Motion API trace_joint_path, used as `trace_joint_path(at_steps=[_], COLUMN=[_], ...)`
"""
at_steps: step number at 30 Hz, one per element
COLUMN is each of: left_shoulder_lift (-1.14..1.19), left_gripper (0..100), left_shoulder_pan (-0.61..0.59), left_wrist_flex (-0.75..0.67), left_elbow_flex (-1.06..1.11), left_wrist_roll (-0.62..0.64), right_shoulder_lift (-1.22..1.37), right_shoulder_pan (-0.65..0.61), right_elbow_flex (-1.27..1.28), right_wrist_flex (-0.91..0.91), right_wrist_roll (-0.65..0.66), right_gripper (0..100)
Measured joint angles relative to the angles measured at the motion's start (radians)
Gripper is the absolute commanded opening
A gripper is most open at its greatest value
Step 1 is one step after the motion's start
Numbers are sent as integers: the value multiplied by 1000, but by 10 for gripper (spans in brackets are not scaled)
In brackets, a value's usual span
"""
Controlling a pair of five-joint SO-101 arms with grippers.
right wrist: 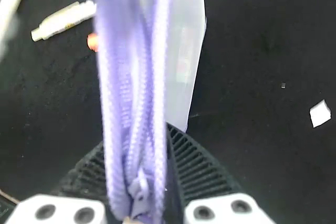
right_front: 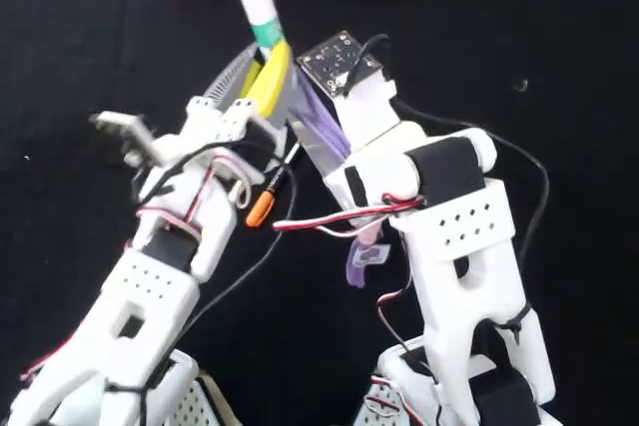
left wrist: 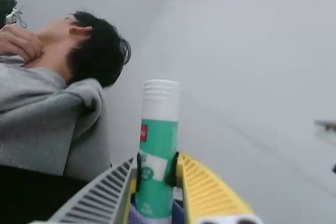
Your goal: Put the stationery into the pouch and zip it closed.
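Left gripper (right_front: pixel 262 69) is clenched on the glue stick (right_front: pixel 262 13). We note its long axis is upright, with the white cap pointing up toward the far edge. Right gripper (right wrist: pixel 139 184) grasps the pouch (right_front: pixel 319 129) at its zipper end, just right of the stick. An orange pen (right_front: pixel 262 205) lies between the arms. The black table (right_front: pixel 559 67) extends wide to the right.
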Motion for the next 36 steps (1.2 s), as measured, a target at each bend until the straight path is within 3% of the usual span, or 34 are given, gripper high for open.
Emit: trace_joint_path(at_steps=[11, 17, 21, 27, 36], left_shoulder_lift=[-11, -11, -17, -20, -32], left_gripper=[29, 34, 112, 120, 164], left_shoulder_pan=[23, 48, 51, 58, 58], left_wrist_flex=[2, 2, -6, -6, 8], left_elbow_flex=[8, 25, 43, 63, 63], left_wrist_roll=[-5, -101, -118, -126, -133], right_shoulder_lift=[0, 0, 0, 0, 0], right_shoulder_pan=[-5, -5, 8, 101, 114], right_elbow_flex=[0, 0, 0, 0, 0], right_wrist_flex=[6, 8, 3, -31, -38], right_wrist_roll=[3, 3, 3, 3, 5], right_gripper=[11, 11, 11, 11, 11])
